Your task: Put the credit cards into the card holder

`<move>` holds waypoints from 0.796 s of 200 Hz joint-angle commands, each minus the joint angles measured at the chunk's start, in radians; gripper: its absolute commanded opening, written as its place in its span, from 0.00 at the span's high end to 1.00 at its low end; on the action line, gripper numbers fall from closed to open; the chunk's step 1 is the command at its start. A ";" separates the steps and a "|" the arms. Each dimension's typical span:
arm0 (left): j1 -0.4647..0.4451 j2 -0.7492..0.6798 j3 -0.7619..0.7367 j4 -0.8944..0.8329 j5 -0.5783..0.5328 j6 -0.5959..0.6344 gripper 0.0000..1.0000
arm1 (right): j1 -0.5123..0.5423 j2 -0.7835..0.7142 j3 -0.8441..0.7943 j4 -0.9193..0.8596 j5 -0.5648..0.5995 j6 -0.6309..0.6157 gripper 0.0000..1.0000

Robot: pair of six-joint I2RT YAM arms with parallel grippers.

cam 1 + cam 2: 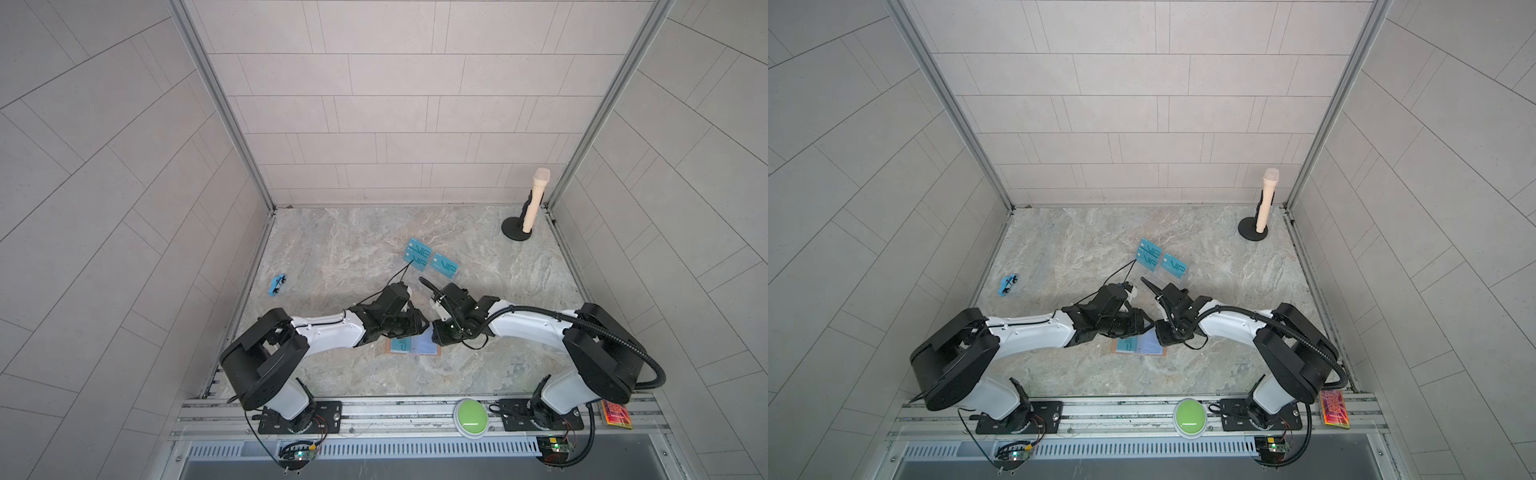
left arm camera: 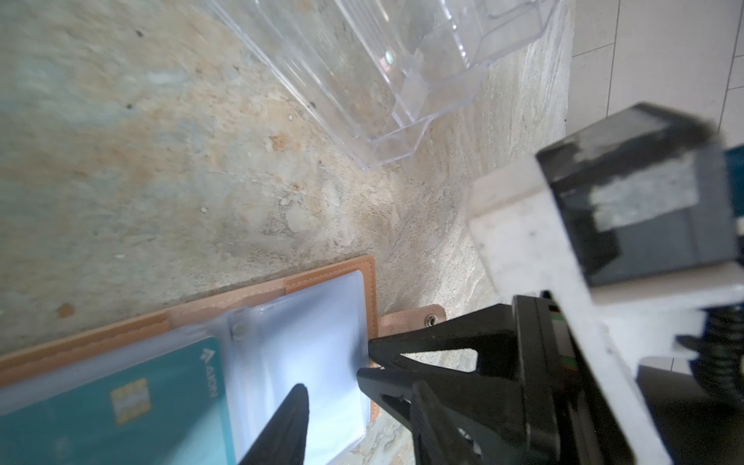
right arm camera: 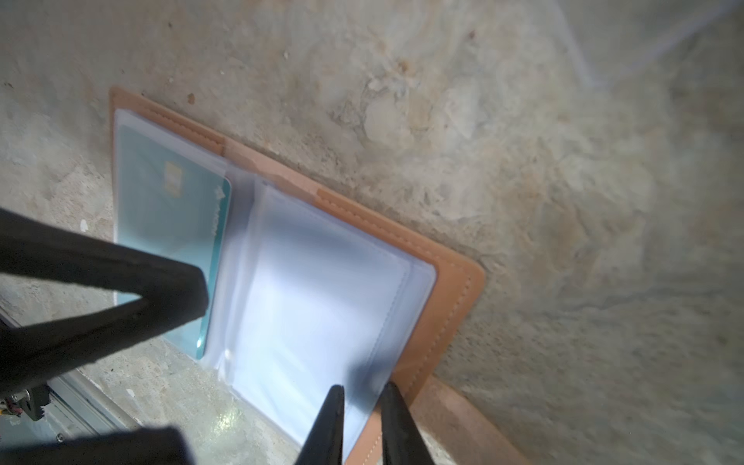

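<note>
The card holder [image 1: 432, 351] lies open on the stone table, tan leather with pale-blue pockets [image 3: 322, 290]. One teal credit card [image 3: 169, 225] sits in its left pocket. Three more teal credit cards [image 1: 417, 254] stand farther back in a clear stand. My right gripper [image 3: 364, 392] is pinched on the edge of the right pocket leaf, its fingertips [image 2: 368, 346] meeting at that edge. My left gripper [image 2: 360, 396] is open above the right pocket, one finger [image 3: 181, 290] hovering by the stored card. It holds nothing.
The clear acrylic stand [image 2: 382, 60] sits just behind the holder. A blue toy car [image 1: 277, 285] lies at the left. A microphone on a black base [image 1: 528, 216] stands back right. A green button [image 1: 471, 417] and an orange-pink slab [image 1: 617, 413] rest on the front rail.
</note>
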 commanded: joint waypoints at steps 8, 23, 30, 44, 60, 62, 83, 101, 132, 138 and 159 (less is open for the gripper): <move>0.010 0.029 0.013 -0.038 -0.009 0.027 0.55 | 0.004 0.010 0.022 -0.031 0.027 -0.011 0.79; 0.012 0.047 0.018 -0.032 -0.002 0.031 0.55 | 0.003 0.012 0.022 -0.031 0.027 -0.011 0.79; 0.012 0.054 0.020 -0.029 0.002 0.033 0.55 | 0.003 0.013 0.022 -0.031 0.027 -0.010 0.79; 0.012 0.063 0.024 -0.032 0.005 0.036 0.55 | 0.003 0.015 0.021 -0.031 0.027 -0.011 0.79; 0.013 0.075 0.026 -0.032 0.011 0.038 0.55 | 0.003 0.013 0.021 -0.033 0.028 -0.010 0.79; 0.012 0.076 0.028 -0.031 0.013 0.037 0.55 | 0.003 0.013 0.020 -0.033 0.028 -0.010 0.79; 0.012 0.095 0.026 0.000 0.041 0.034 0.54 | 0.004 0.013 0.020 -0.033 0.029 -0.012 0.79; 0.012 0.097 0.025 0.013 0.051 0.028 0.54 | 0.004 0.013 0.022 -0.036 0.033 -0.011 0.80; 0.010 0.092 0.020 0.017 0.055 0.027 0.54 | 0.003 0.010 0.020 -0.037 0.033 -0.013 0.80; 0.009 0.091 0.019 0.019 0.059 0.027 0.55 | 0.003 0.010 0.020 -0.037 0.033 -0.013 0.80; 0.004 0.092 0.019 0.031 0.071 0.027 0.54 | 0.003 0.009 0.022 -0.037 0.033 -0.013 0.80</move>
